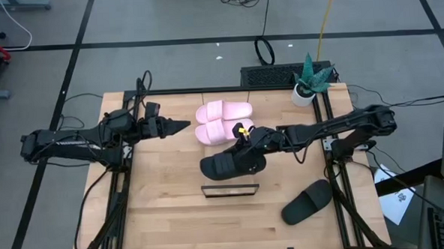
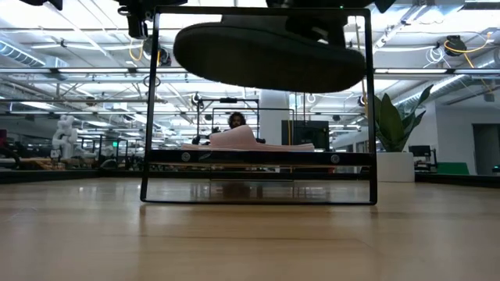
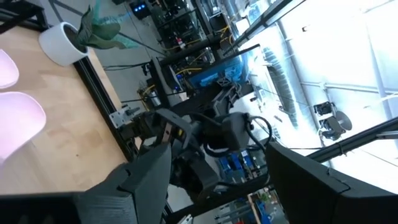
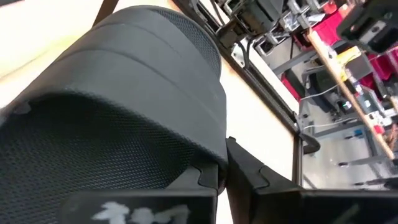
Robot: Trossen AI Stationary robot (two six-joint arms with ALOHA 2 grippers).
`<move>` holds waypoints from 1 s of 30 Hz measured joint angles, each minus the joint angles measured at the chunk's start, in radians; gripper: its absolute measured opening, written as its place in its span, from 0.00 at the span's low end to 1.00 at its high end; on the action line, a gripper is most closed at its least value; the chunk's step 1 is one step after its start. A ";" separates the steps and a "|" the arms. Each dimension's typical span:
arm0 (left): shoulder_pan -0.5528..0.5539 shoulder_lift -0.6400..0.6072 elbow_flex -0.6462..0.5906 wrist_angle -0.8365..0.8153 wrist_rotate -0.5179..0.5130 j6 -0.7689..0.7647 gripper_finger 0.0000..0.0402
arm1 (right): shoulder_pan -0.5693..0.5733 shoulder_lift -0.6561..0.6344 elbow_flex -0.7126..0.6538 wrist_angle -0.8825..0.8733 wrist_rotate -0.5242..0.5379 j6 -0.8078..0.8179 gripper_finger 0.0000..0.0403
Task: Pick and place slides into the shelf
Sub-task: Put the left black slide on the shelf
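Smooth-strapped black slide [image 1: 227, 165] pinched by right gripper [image 1: 247, 144]; left gripper [image 1: 178, 126] wide.

Left arm [image 1: 80, 138]: matte black, six-joint, slender tubular links with bulkier joint housings; thin black cables trail along its base. Left gripper [image 1: 178, 126]: two tapering black fingers [image 3: 134, 186] with flat, angular plastic faces. Right arm [image 1: 342, 125]: same matte black build, looped black cabling near the wrist; small yellow tag, possibly a cable tie, beside the right gripper [image 1: 247, 142]. Its fingers [image 4: 249, 180]: black, sharp-edged.
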 joint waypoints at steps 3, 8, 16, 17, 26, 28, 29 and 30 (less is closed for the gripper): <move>0.000 0.000 0.000 -0.001 0.000 0.000 0.64 | -0.005 0.032 0.000 0.025 -0.001 -0.023 0.00; -0.001 0.000 0.000 -0.006 0.000 -0.003 0.64 | -0.027 0.067 0.000 0.029 0.000 -0.005 0.00; -0.001 0.000 0.000 -0.024 0.001 -0.003 0.64 | -0.026 0.077 0.000 0.046 0.000 0.066 0.00; -0.001 0.000 0.000 -0.024 0.001 -0.002 0.64 | -0.027 0.077 0.000 0.045 0.001 0.081 0.00; -0.001 0.000 0.000 -0.025 0.001 0.000 0.64 | -0.026 0.125 0.000 0.056 0.002 0.170 0.00; -0.001 0.000 0.000 -0.026 0.002 0.000 0.64 | -0.021 0.140 0.000 0.050 0.004 0.171 0.00; -0.001 0.000 0.000 -0.026 0.003 0.001 0.64 | -0.018 0.147 0.000 0.058 0.006 0.174 0.00; 0.000 0.000 0.000 -0.028 0.004 0.004 0.64 | -0.017 0.155 0.000 0.069 0.007 0.178 0.00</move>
